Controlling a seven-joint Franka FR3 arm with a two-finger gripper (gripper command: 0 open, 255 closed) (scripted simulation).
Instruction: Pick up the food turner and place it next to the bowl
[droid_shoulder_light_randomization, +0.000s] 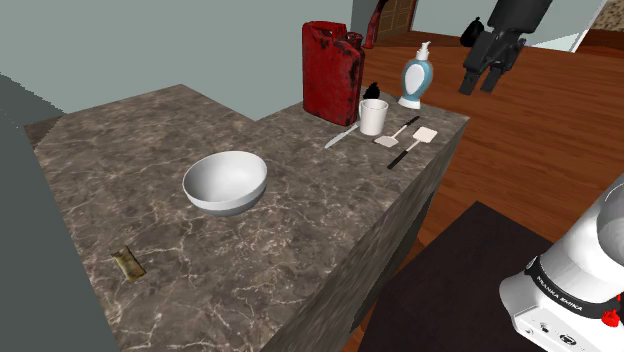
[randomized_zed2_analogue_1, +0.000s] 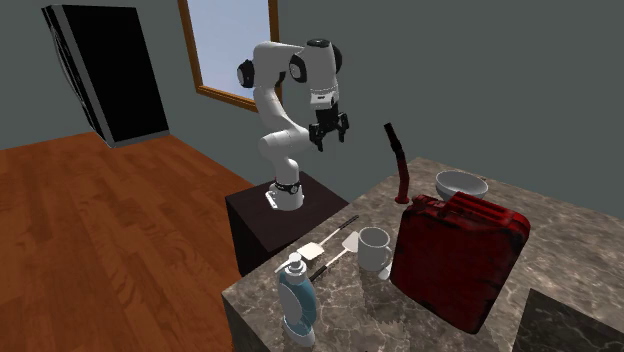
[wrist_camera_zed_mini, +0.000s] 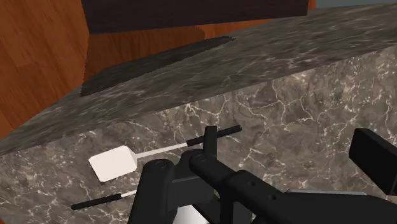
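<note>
Pincer (droid_shoulder_light_randomization: 478, 86): jaws apart, empty; I read the turner (droid_shoulder_light_randomization: 424, 134) well below it, lying roughly along the counter (droid_shoulder_light_randomization: 300, 235) edge.

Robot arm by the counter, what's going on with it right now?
The arm's black gripper hangs open in the air by the long edge of the dark veined counter, holding nothing. Two white-bladed turners lie on the counter by the white mug, untouched. The white bowl sits farther along the counter, so the pickup hasn't started.
</note>
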